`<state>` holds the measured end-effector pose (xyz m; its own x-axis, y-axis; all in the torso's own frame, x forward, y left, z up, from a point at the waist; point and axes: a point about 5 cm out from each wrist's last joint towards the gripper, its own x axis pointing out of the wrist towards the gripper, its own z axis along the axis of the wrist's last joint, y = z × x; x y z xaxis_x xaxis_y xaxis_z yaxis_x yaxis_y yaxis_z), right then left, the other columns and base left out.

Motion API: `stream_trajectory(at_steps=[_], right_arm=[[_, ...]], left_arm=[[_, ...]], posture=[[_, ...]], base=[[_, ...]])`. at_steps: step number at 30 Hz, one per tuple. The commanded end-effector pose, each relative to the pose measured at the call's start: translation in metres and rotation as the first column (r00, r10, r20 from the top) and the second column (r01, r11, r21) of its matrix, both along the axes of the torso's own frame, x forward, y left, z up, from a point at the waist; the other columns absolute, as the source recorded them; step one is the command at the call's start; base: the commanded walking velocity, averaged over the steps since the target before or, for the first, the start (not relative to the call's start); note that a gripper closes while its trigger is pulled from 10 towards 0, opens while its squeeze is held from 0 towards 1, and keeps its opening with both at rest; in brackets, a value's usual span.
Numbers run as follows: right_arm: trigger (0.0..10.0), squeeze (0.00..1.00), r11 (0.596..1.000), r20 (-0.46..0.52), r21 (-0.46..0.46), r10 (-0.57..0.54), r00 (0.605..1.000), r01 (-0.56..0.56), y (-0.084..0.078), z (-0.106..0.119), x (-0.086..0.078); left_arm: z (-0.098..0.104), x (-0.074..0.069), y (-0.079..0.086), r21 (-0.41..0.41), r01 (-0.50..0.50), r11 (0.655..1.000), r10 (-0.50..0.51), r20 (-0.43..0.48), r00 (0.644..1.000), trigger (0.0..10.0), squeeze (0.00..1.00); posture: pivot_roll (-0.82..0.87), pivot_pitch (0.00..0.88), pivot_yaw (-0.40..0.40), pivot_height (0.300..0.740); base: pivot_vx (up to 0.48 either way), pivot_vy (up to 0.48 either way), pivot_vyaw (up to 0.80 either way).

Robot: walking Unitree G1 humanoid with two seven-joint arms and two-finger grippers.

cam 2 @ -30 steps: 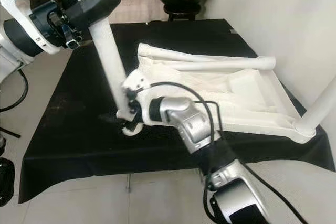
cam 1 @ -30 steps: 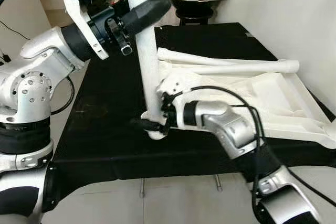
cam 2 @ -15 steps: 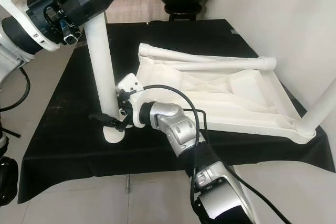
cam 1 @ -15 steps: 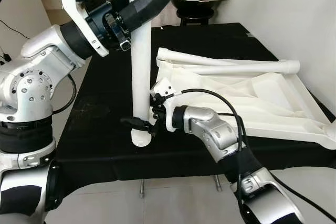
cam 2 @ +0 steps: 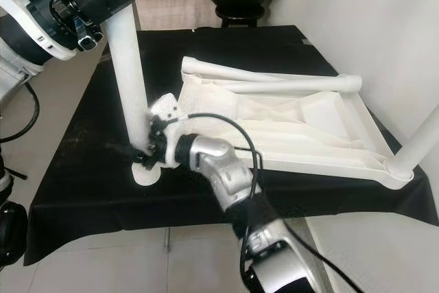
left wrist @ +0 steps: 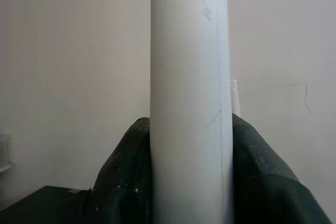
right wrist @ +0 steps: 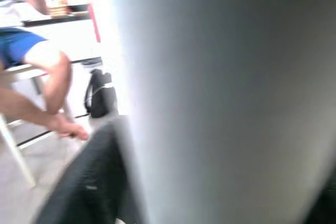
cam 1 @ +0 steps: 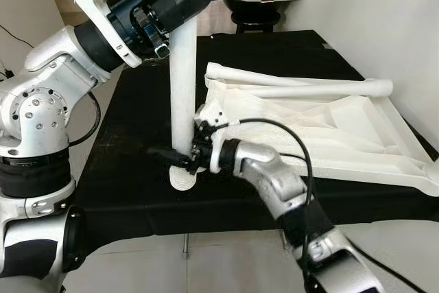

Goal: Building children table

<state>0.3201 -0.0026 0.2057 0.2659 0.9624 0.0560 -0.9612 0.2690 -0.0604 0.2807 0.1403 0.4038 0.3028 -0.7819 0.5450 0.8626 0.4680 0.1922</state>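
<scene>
Bright, even daylight across both eye views, sharp over the black bench (cam 1: 137, 149) and the white table frame (cam 1: 357, 128), with only soft shadow under the frame and a slight smear along the right forearm (cam 2: 219, 169). Gentle glare off the silver left arm (cam 1: 41, 94); mild stretching toward the corners. Left wrist view soft and flat-lit, the white leg (left wrist: 191, 103) close and hazy; right wrist view heavily blurred, blown out to white at the window side, with a seated person (right wrist: 37, 82) smeared in the background.
</scene>
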Motion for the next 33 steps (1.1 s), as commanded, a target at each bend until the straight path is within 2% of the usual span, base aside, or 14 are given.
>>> stream_trajectory(at_steps=[1,8,18,19,20,21,22,25,29,30,31,32,33], right_arm=[[0.0,0.0,0.999,0.031,-0.004,0.041,0.999,-0.041,0.008,0.002,-0.006],[0.0,0.0,1.0,0.055,0.014,0.014,0.998,-0.015,0.014,0.002,-0.003],[0.0,0.0,0.999,0.059,0.026,-0.021,0.998,0.02,0.012,0.003,0.0],[0.0,0.0,0.999,0.056,0.027,-0.035,0.998,0.033,0.011,0.002,0.002],[0.0,0.0,0.999,0.056,0.027,-0.035,0.998,0.033,0.011,0.002,0.002],[0.0,0.0,0.998,0.053,0.034,-0.062,0.997,0.061,0.007,0.004,0.006],[0.0,0.0,0.998,0.053,0.034,-0.062,0.997,0.061,0.007,0.004,0.006],[0.0,0.0,0.984,0.04,0.065,-0.168,0.985,0.165,-0.007,0.011,0.02],[0.0,0.0,0.959,0.023,0.085,-0.273,0.962,0.27,-0.02,0.015,0.032],[0.0,0.0,0.959,0.023,0.085,-0.273,0.962,0.27,-0.02,0.015,0.032],[0.0,0.0,0.924,-0.01,0.116,-0.366,0.931,0.365,-0.032,0.02,0.043],[0.0,0.0,0.924,-0.01,0.116,-0.366,0.931,0.365,-0.032,0.02,0.043],[0.0,0.0,0.904,-0.02,0.133,-0.408,0.913,0.407,-0.038,0.024,0.047]], left_arm=[[0.007,-0.005,-0.003,-0.024,0.033,0.999,-0.032,0.036,0.999,0.0,0.0],[0.009,-0.005,-0.002,-0.051,0.032,0.998,-0.03,0.041,0.999,0.0,0.0],[0.011,-0.004,-0.001,-0.074,0.021,0.997,-0.018,0.041,0.999,0.0,0.0],[0.01,-0.003,0.001,-0.089,0.007,0.996,-0.004,0.03,1.0,3.8,0.0],[0.01,-0.003,0.001,-0.089,0.007,0.996,-0.004,0.03,1.0,3.8,0.0],[0.006,-0.002,0.004,-0.1,-0.011,0.995,0.012,0.013,1.0,10.0,1.0],[0.006,-0.002,0.004,-0.1,-0.011,0.995,0.012,0.013,1.0,10.0,1.0],[-0.004,-0.001,0.017,-0.143,-0.072,0.987,0.068,-0.033,0.997,10.0,1.0],[-0.009,-0.005,0.031,-0.174,-0.118,0.978,0.111,-0.049,0.993,10.0,1.0],[-0.009,-0.005,0.031,-0.174,-0.118,0.978,0.111,-0.049,0.993,10.0,1.0],[-0.014,-0.009,0.042,-0.187,-0.169,0.968,0.159,-0.064,0.985,10.0,1.0],[-0.014,-0.009,0.042,-0.187,-0.169,0.968,0.159,-0.064,0.985,10.0,1.0],[-0.017,-0.011,0.047,-0.19,-0.193,0.963,0.183,-0.07,0.981,10.0,1.0]], posture=[[-0.06,0.064,0.017,0.74],[-0.06,0.063,0.017,0.74],[-0.07,0.056,0.016,0.74],[-0.08,0.056,0.017,0.74],[-0.08,0.056,0.017,0.74],[-0.08,0.059,0.019,0.74],[-0.08,0.059,0.019,0.74],[-0.09,0.063,0.024,0.74],[-0.09,0.064,0.022,0.74],[-0.09,0.064,0.022,0.74],[-0.09,0.065,0.022,0.74],[-0.09,0.065,0.022,0.74],[-0.09,0.067,0.023,0.74]], base=[[0.0,0.0,0.0],[0.0,0.0,0.0],[0.0,0.0,0.0],[0.0,0.0,0.0],[0.0,0.0,0.0],[0.0,0.0,0.0],[0.0,0.0,0.0],[0.0,0.0,0.0],[0.0,0.0,0.0],[0.0,0.0,0.0],[0.0,0.0,0.0],[0.0,0.0,0.0],[0.0,0.0,0.0]])
